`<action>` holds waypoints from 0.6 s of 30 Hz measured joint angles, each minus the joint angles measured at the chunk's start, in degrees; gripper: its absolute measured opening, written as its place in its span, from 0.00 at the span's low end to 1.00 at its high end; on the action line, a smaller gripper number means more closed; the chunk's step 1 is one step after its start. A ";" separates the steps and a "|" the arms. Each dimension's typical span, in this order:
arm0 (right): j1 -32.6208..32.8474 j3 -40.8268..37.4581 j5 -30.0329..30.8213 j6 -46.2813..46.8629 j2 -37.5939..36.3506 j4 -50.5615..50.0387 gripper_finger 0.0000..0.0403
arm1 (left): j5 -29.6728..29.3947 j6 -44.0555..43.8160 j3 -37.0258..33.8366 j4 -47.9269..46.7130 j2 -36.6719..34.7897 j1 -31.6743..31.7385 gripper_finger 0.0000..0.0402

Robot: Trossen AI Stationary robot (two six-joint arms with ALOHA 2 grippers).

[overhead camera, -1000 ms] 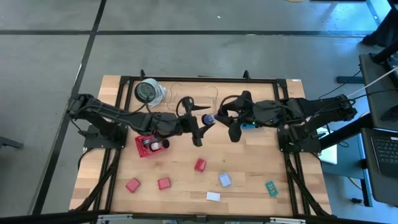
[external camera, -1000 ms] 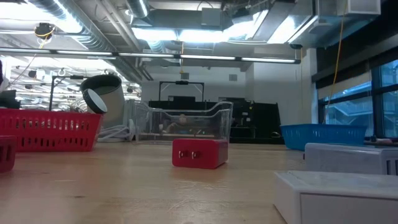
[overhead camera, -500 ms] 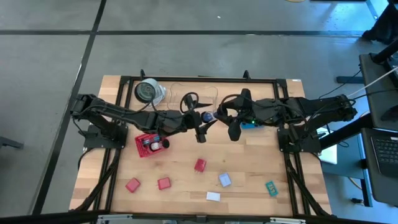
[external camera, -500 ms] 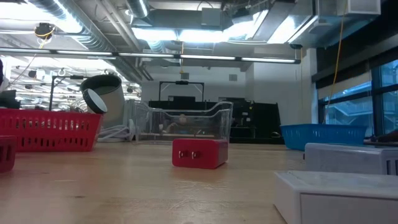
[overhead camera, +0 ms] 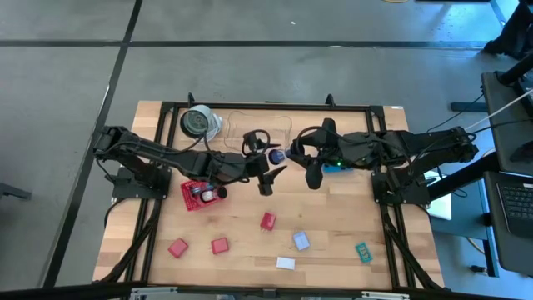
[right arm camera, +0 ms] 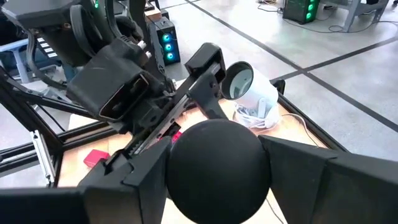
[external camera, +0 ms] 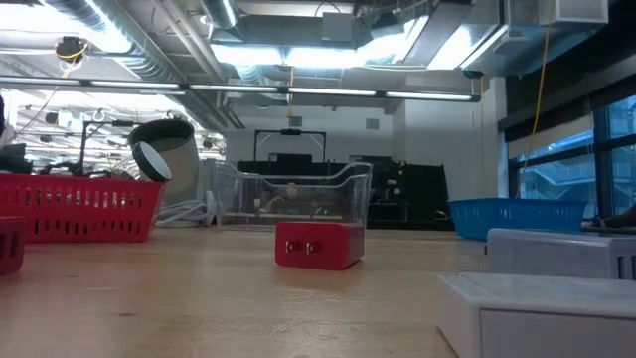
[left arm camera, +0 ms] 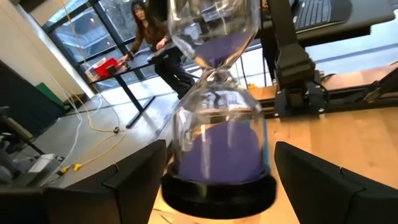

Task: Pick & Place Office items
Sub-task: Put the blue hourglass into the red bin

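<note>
Left wrist view, hourglass [left arm camera: 217,134] between left hand [left arm camera: 221,186] fingers

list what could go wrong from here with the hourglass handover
1. The hourglass hangs above the table between the left gripper and the right gripper, whose jaws flank its black end cap. If the right one lets go before the left has a firm hold, the glass may drop and break.
2. If both arms pull or twist at once, the thin glass neck could snap.
3. The two grippers sit very close together, so a small misstep may make them collide.
</note>
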 joint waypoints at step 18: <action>-0.02 0.00 0.02 -0.02 -0.02 0.18 0.54 | -2.33 0.84 -0.01 0.77 0.00 0.09 0.52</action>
